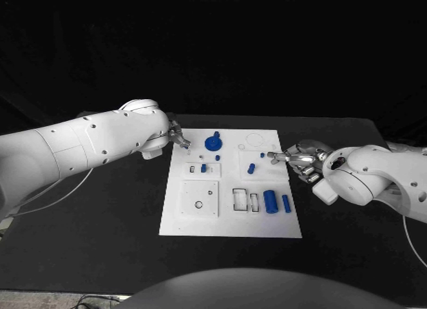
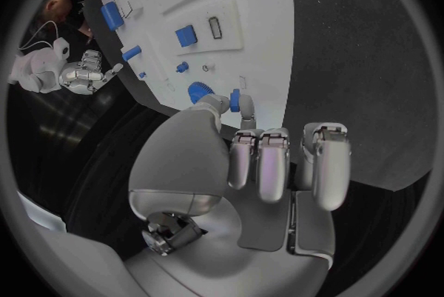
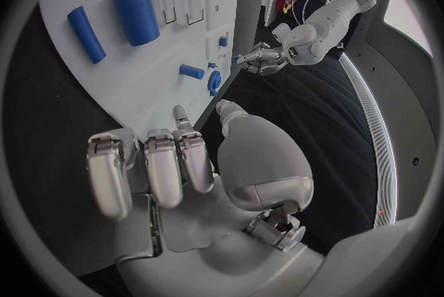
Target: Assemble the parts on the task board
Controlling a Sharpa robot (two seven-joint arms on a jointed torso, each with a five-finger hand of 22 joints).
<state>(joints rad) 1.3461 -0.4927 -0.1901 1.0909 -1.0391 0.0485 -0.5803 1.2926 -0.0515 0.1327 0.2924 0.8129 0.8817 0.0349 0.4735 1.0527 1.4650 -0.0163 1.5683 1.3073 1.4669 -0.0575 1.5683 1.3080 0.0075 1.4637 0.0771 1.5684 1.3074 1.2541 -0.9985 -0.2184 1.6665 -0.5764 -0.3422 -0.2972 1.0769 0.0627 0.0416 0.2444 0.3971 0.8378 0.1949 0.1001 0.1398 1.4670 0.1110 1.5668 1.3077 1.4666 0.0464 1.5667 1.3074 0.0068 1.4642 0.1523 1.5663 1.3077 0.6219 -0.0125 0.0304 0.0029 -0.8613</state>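
Head view of the black desk point(image 1: 102, 219) with the white task board point(image 1: 230, 219) at centre frame. The left hand point(image 1: 179, 140) sits at the board's upper left corner; in the left wrist view this hand point(image 2: 250, 164) pinches a small blue peg point(image 2: 235, 98) between thumb and one fingertip, the remaining fingers curled in. Just right of that hand in the head view stands the blue round knob point(image 1: 213, 141), the nearest part to it. The right hand point(image 1: 297, 158) lies at the board's right edge, upper half of the frame, one finger extended toward a small blue stub point(image 1: 263, 154); the finger does not touch it. In the right wrist view this hand point(image 3: 185, 164) grasps nothing visible, most fingers curled and one pointing at the board. Further parts: a short blue peg point(image 1: 251, 168) mid-board, long axis running roughly up-down in the frame; a thick blue cylinder point(image 1: 270, 201) and a thin blue rod point(image 1: 286, 203) lying side by side at lower right, both with long axes up-down, nearer the right hand. The coming move likely turns on the held peg finding its seat beside the knob
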